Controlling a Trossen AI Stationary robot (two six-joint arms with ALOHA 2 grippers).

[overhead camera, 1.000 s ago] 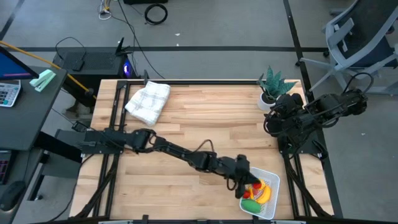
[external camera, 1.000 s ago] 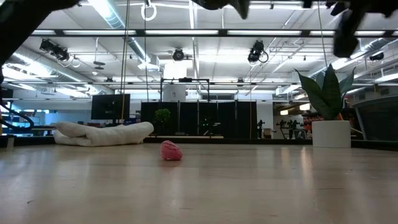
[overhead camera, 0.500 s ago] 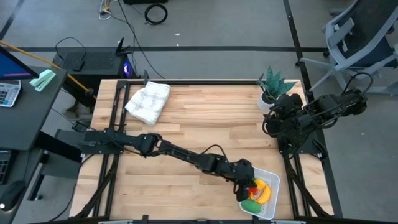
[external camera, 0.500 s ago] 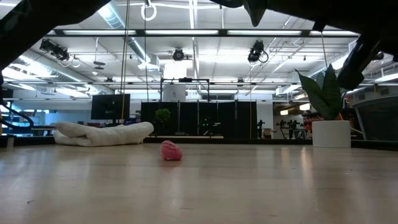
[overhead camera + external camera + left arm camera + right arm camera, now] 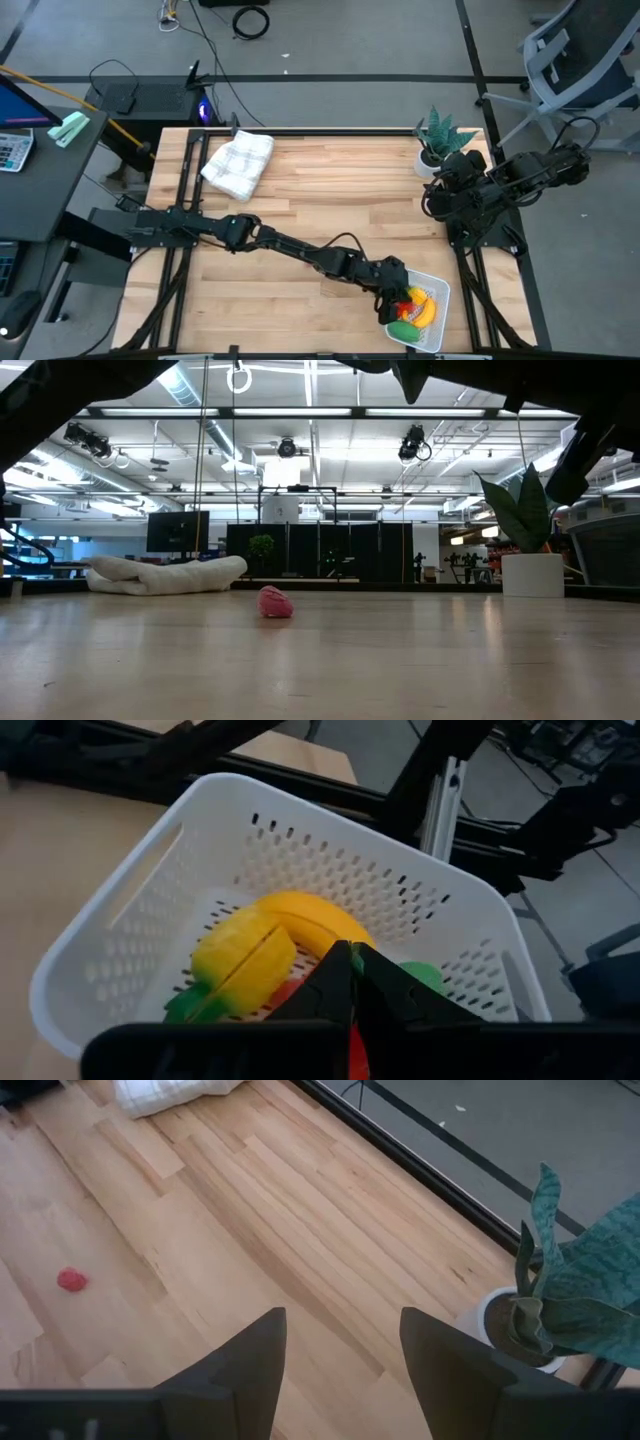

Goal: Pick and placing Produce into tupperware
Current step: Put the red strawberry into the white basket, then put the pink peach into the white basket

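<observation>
Left tool (image 5: pixel 352 982), fingers pressed together, hangs just inside white perforated plastic basket (image 5: pixel 130 910); red toy piece directly beneath. Bare wooden tabletop (image 5: pixel 330 200) behind it. Right tool (image 5: pixel 340 1350), fingers apart, near potted plant (image 5: pixel 560 1300).

In your left wrist view, the two dark closed fingers (image 5: pixel 352 982) of the left gripper cover part of the long yellow toy banana (image 5: pixel 315 925), the small red toy piece (image 5: pixel 290 992) and the green oblong toy piece (image 5: pixel 420 976). The near rim of the white perforated plastic basket (image 5: pixel 130 910) is cut off there. From above, the arm hides the basket's left side (image 5: pixel 436 290). The tall green plant in its white pot (image 5: pixel 560 1310) is cut by the edge.
</observation>
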